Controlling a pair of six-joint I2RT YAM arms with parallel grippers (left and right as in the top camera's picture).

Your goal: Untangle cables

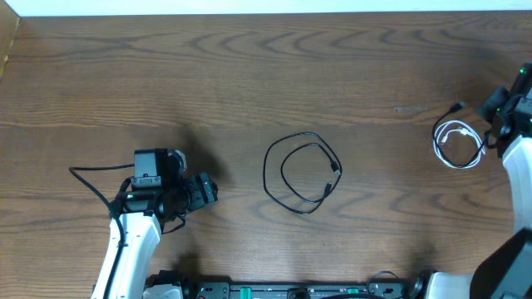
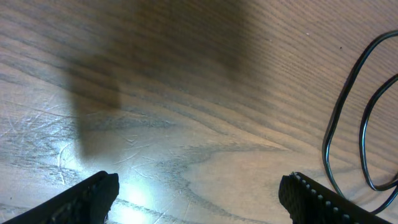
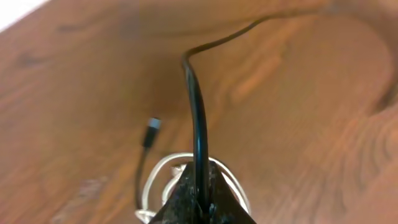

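One black cable (image 1: 265, 170) lies as a loose double loop at the table's middle; its curves (image 2: 328, 134) show at the right of the left wrist view. My left gripper (image 1: 208, 189) (image 2: 199, 196) sits open to the left of it, with only bare table between its fingers. At the far right, my right gripper (image 1: 497, 124) (image 3: 200, 199) is shut on another black cable (image 3: 198, 106), which runs up from the jaws and bends right. A coiled white cable (image 1: 435, 141) (image 3: 165, 158) lies beneath this gripper. A black plug end (image 1: 458, 107) (image 3: 151, 132) rests beside the coil.
The table is dark wood, with its pale far edge (image 1: 266, 7) along the top. The left arm's own black wire (image 1: 91, 176) trails to the left of its wrist. Arm bases and a rail (image 1: 283, 290) line the near edge.
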